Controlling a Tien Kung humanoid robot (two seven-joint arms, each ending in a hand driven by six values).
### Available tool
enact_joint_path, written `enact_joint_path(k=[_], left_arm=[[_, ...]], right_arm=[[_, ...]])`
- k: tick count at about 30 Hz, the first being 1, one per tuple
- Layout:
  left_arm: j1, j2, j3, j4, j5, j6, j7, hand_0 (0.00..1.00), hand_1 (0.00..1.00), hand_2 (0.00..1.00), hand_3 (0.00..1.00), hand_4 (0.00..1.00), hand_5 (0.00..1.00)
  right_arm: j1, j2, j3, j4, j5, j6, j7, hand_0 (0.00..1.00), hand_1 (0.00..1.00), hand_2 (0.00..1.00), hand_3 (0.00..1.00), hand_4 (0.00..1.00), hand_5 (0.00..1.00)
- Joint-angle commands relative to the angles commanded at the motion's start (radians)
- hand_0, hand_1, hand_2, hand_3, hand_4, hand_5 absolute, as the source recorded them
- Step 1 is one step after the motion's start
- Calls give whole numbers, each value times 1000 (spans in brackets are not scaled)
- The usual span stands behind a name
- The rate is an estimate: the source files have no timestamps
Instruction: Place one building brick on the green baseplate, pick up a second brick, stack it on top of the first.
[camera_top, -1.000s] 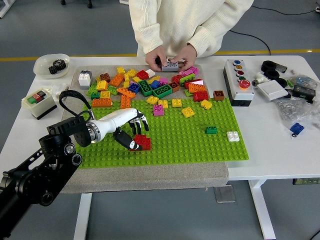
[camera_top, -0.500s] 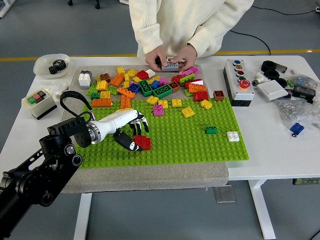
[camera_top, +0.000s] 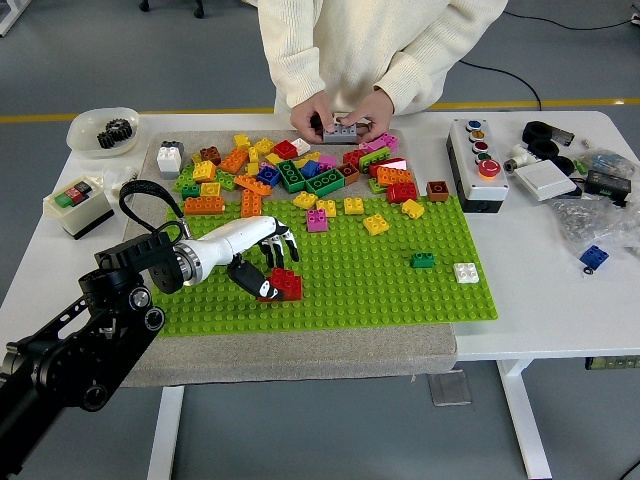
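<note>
Barely any change from half a second back: left hand (camera_top: 262, 262) still low over the green baseplate (camera_top: 350, 290), fingers curled down around the red brick (camera_top: 285, 285), thumb against its near-left side. Brick seated on the plate's studs in the left half (whether pressed fully home, cannot tell). Hand a shade lower than a second ago, otherwise same place.

Just beyond the hand, a loose pile of bricks (camera_top: 300, 170) heaped along the plate's far edge in yellow, orange, green, red and pink. Nearest strays: a pink brick (camera_top: 317, 220) and a yellow brick (camera_top: 376, 224) past the fingertips. Off to the right on the plate, well apart, a small green brick (camera_top: 423, 260) and a white brick (camera_top: 466, 272).

At the table's far side, a person's hands (camera_top: 345, 112) still holding a grey brick (camera_top: 343, 128) over the pile. Beside the plate at right, a button box (camera_top: 477, 165); at left, a switch box (camera_top: 75, 203) and a bowl of gears (camera_top: 103, 130).
</note>
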Motion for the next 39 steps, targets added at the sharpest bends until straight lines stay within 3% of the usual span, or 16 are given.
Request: enact_joint_path(k=[39], left_arm=[[-3, 0, -5, -3, 31, -31, 2, 584, 456, 464, 511, 998, 2]], right_arm=[[1, 0, 3, 0, 1, 0, 0, 748, 656, 727, 618, 861, 342]])
